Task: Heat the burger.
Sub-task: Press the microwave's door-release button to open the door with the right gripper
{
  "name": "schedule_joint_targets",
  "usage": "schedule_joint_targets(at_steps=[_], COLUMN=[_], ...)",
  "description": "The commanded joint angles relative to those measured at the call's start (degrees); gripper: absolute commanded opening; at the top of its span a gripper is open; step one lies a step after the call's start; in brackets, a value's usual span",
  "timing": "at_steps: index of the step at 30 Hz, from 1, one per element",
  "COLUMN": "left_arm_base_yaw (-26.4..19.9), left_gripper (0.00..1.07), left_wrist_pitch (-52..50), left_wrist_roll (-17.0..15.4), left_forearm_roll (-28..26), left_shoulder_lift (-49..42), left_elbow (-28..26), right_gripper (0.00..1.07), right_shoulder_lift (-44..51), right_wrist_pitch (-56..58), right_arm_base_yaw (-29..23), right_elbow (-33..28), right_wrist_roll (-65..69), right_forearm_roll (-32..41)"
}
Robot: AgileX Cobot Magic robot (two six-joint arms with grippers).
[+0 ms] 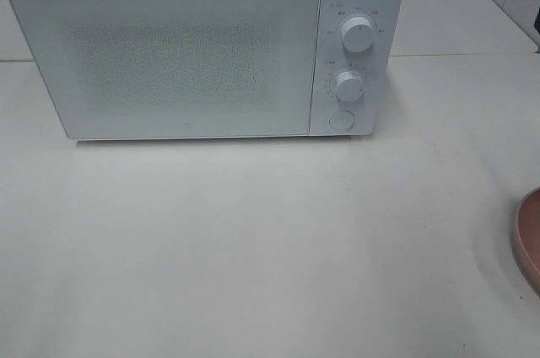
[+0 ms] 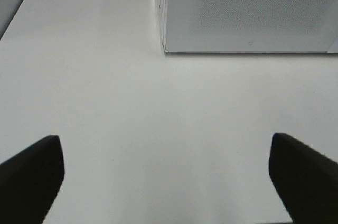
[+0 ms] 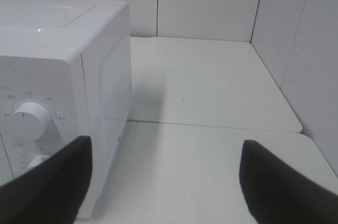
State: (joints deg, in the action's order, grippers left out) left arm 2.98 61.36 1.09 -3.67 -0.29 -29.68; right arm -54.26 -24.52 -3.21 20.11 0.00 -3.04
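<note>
Found the left gripper spread wide and empty over the flat white tabletop, before the closed boxy white microwave. Saw two round white dials on its right panel, the right gripper likewise wide apart and empty near them, then the rim of a round pink plate far right. Could not tell the burger's whereabouts.

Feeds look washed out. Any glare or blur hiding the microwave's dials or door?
Exterior high: flat, hazy light, no hard glare; the microwave door looks grainy, the upper dial is clear, its labels unreadable. Left wrist: table nearly blown out white; left gripper a black, soft-edged silhouette. Right wrist: dial labels blurred; right gripper dark, out of focus.
</note>
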Motion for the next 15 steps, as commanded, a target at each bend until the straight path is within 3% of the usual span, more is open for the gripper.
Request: schedule_joint_targets(at_steps=[1, 13, 15], left_arm_base_yaw=[0.29, 0.29, 0.29], left_gripper=[0.98, 0.98, 0.98], left_wrist_pitch=[0.17, 0.17, 0.17], left_wrist_roll=[0.11, 0.11, 0.11], left_forearm_roll=[-0.11, -0.11, -0.11], left_shoulder_lift=[-1.09, -1.09, -1.09], left_elbow=[0.06, 0.06, 0.06], right_gripper=[0.73, 0.73, 0.73], right_shoulder_lift=[-4.58, -21.03, -24.18], right_wrist_pitch=[-8.14, -27.1, -32.95], right_arm_base_yaw=[0.23, -0.06, -2.98], right_elbow=[-0.11, -0.34, -1.6], right_wrist_roll=[-0.63, -6.7, -9.4], right_forearm_roll=[-1.55, 1.78, 6.82])
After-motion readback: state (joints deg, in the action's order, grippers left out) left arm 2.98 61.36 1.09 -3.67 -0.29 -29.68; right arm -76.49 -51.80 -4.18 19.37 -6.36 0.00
